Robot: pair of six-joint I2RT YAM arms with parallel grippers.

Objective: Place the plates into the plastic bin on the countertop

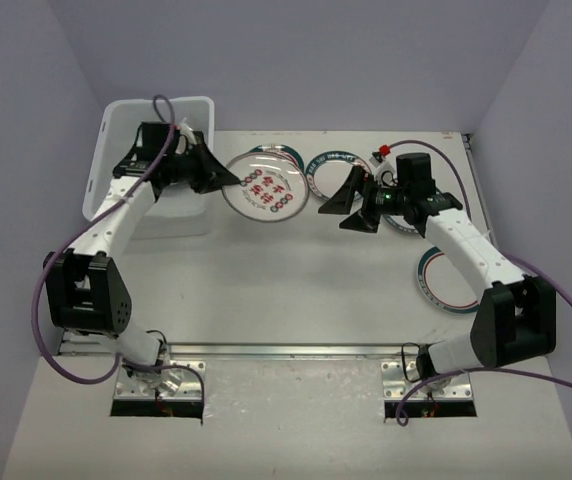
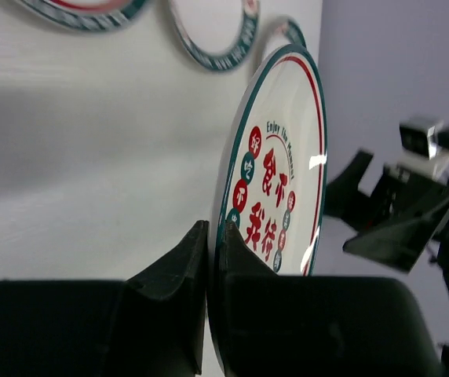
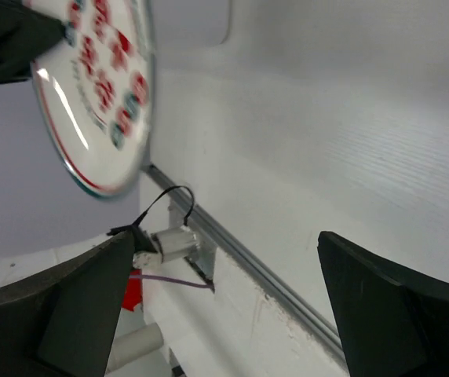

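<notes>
My left gripper is shut on the rim of a round white plate with a teal-red rim and red characters, and holds it above the countertop, just right of the plastic bin. In the left wrist view the fingers pinch that plate. My right gripper is open and empty, right of the held plate and apart from it. The held plate shows in the right wrist view, beyond the open gripper. Other teal-rimmed plates lie at the back and right.
Another plate lies partly under my right arm, and one sits behind the held plate. A metal strip runs along the near edge. Purple cables hang off both arms. Purple walls enclose the table.
</notes>
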